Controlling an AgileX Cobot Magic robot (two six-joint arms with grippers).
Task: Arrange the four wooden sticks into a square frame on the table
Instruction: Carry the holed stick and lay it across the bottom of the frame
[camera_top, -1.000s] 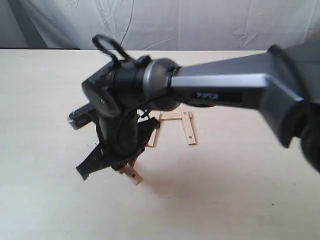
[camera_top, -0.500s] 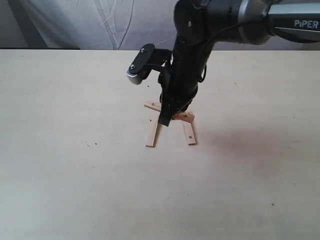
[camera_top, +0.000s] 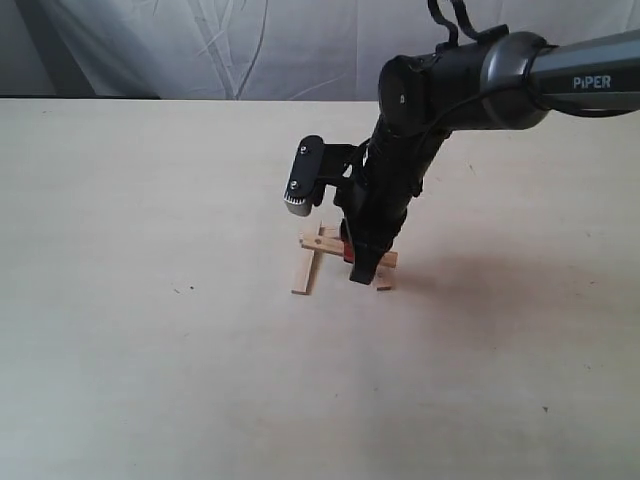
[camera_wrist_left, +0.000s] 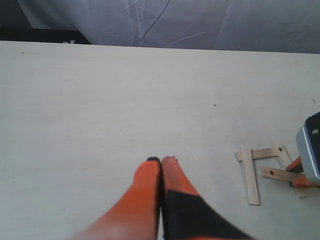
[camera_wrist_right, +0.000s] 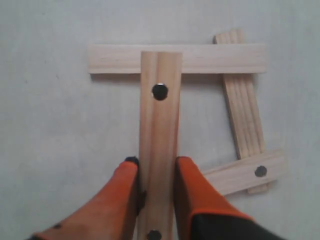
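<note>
In the right wrist view my right gripper (camera_wrist_right: 157, 162) is shut on one wooden stick (camera_wrist_right: 160, 125) with a dark hole near its far end. That end lies over a crosswise stick (camera_wrist_right: 200, 58). A third stick (camera_wrist_right: 243, 120) runs from it to a fourth stick (camera_wrist_right: 247, 172), which has a hole. In the exterior view the right gripper (camera_top: 362, 268) holds its stick (camera_top: 325, 242) tilted across the group, its left end over the left slat (camera_top: 304, 272) on the table (camera_top: 150, 350). My left gripper (camera_wrist_left: 161, 161) hovers shut and empty, well away from the sticks (camera_wrist_left: 250, 175).
A white cloth backdrop (camera_top: 250, 50) hangs behind the table's far edge. The right arm's camera housing (camera_top: 303, 177) hangs just above the sticks. Bare tabletop stretches wide on all sides of the small group.
The right arm swung from the near left to over the group with the stick in its grip. In the last half second it shifted the stick slightly toward the front right and lower.
</note>
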